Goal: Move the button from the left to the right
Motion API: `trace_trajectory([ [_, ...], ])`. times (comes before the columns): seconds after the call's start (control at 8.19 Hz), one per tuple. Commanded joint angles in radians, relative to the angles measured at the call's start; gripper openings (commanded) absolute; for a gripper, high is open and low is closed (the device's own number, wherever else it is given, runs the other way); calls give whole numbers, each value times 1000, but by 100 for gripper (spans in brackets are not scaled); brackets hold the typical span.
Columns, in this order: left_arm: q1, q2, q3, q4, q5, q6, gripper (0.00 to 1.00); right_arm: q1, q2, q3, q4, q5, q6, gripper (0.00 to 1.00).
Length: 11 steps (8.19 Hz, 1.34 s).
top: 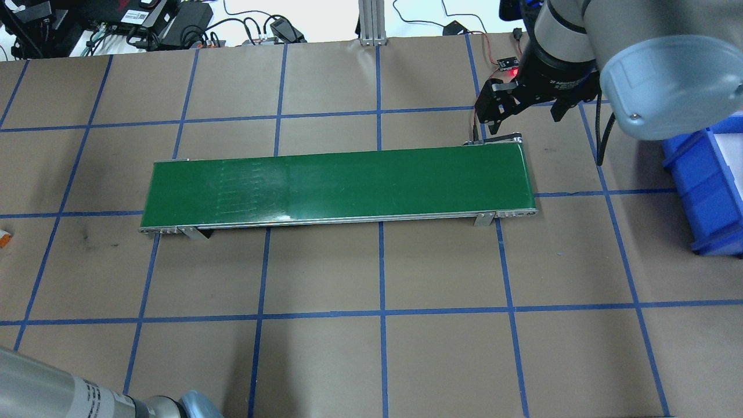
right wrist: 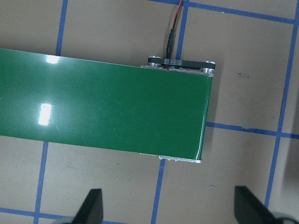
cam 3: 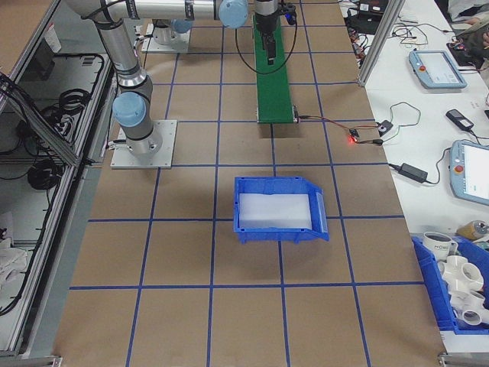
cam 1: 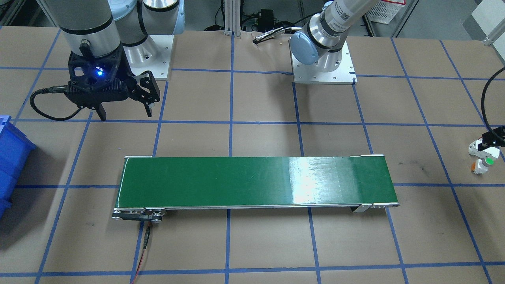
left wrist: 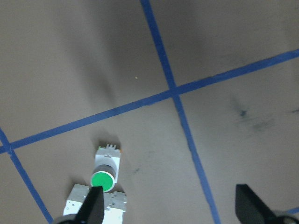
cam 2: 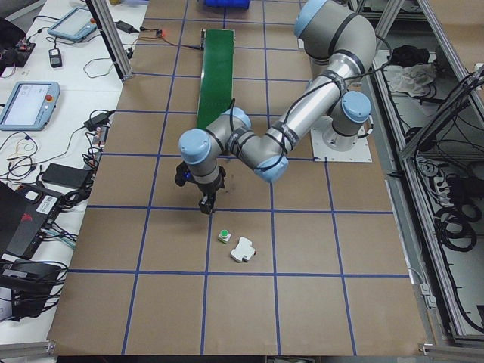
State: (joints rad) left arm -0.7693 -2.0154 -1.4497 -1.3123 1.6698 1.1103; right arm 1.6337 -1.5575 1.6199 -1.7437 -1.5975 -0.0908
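Note:
The button (left wrist: 103, 179), green cap on a white body, lies on the brown table past the belt's end on the robot's left, also seen as the button (cam 2: 224, 236) and the button (cam 1: 488, 161). My left gripper (left wrist: 170, 211) hovers above it, open and holding nothing, and the button lies well below its fingers (left wrist: 93, 207). In the front view the left gripper (cam 1: 492, 139) shows only at the right edge. My right gripper (cam 1: 126, 112) hangs open and empty over the table behind the other end of the green belt (cam 1: 252, 181).
A white oblong block (cam 2: 243, 249) lies right beside the button. A blue bin (top: 708, 186) stands at the table's right end. A red-black wire (cam 1: 144, 244) runs from the belt's motor end. Blue tape lines grid the table.

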Motion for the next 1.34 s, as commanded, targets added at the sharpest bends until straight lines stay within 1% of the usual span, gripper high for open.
trace_trajectory([
  [0.0,44,-118,-5,180,-5,105,100,0,1,0,3,2,0,100],
  [0.24,47,-158,-6,194,-2,199,100,0,-1,-2,1,4,-1,100],
  [0.37,65,-181,-5,203,-1,219,100,0,-6,0,12,2,-3,100],
  [0.49,91,-195,-3,206,1,250,100,0,-6,0,6,7,-1,100],
  [0.61,99,-206,-6,208,2,276,90,0,-4,0,4,7,-1,100],
  [0.73,99,-198,-3,206,5,282,60,0,-1,0,3,8,-1,100],
  [0.85,101,-184,-5,194,5,284,42,0,1,0,4,8,-3,100],
  [0.98,99,-175,-2,191,5,284,26,0,2,0,0,10,-3,100],
  [1.1,101,-161,0,173,19,284,14,0,2,0,3,8,-4,100],
  [1.22,101,-140,2,142,22,267,5,0,2,0,10,7,-9,100],
])
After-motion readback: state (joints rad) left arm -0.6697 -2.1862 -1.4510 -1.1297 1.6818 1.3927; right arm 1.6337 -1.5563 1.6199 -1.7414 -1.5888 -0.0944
